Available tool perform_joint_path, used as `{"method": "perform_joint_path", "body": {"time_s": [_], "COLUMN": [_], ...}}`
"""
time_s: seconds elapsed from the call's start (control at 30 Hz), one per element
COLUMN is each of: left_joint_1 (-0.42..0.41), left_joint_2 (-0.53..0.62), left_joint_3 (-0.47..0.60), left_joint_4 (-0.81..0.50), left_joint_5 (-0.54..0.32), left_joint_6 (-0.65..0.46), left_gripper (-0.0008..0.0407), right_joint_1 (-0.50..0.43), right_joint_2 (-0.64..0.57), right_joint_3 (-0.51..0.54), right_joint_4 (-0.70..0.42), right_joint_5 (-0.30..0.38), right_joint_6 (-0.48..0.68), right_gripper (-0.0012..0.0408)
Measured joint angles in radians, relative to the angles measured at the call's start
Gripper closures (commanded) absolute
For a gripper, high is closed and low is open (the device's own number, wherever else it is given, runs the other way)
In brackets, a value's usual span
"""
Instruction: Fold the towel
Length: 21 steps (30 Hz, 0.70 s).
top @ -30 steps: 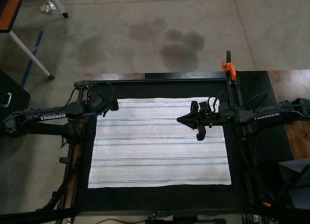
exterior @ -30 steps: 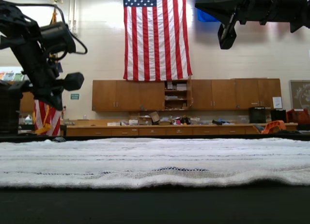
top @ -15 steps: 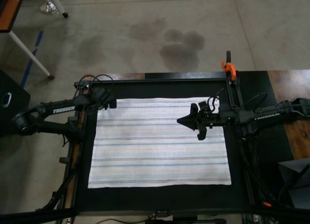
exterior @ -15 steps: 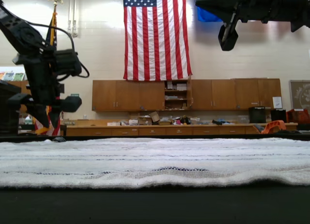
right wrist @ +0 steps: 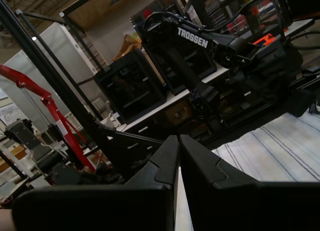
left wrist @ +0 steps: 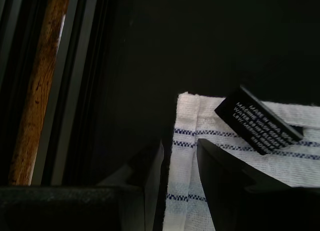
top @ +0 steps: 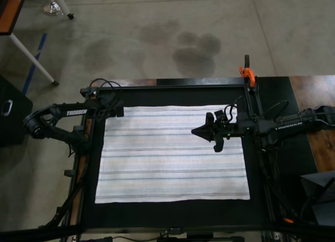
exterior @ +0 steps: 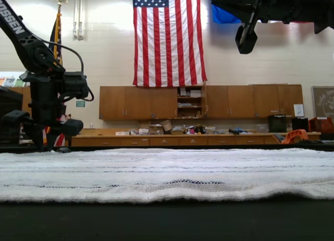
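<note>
- The towel lies spread flat and unfolded across the middle of the black tabletop in the top view, its stripes running side to side; no fold is made yet, so I judge I am at the first step, reaching for a grip.
- My left gripper sits at the towel's upper-left corner in the top view. In the left wrist view my fingers are spread, with the towel's side hem between them, just below the corner; they are not closed on it.
- My right gripper hangs over the upper-right part of the towel in the top view, raised well clear of the cloth in the exterior view. Its fingers are pressed together and hold nothing.
- Next move, as I judge it: the left fingers must drop and pinch the hem, while the right must open and come down to the other upper corner so both corners lift together.
- Hard to make out: whether my left fingertips touch the cloth, and the small print on the black label by the corner. The exterior view shows the towel only edge-on, so its far edge is hidden.
</note>
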Motion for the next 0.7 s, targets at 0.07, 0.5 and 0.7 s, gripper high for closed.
{"method": "perform_joint_path", "body": {"time_s": [0.07,0.5,0.7], "left_joint_1": [0.008,0.023,0.023], "left_joint_2": [0.009,0.029,0.029], "left_joint_3": [0.0,-0.003,-0.004], "left_joint_4": [0.001,0.031,0.031], "left_joint_5": [0.003,0.037,0.053], "left_joint_6": [0.0,0.004,0.004], "left_gripper": [0.0302,0.0303,0.0314], "right_joint_1": [0.0,-0.001,-0.001], "right_joint_2": [0.0,0.0,0.0], "right_joint_3": [0.0,0.0,0.0], "right_joint_4": [-0.002,-0.007,-0.008], "right_joint_5": [0.0,0.0,0.0], "right_joint_6": [0.0,0.0,0.0], "right_gripper": [0.0395,0.0395,0.0395]}}
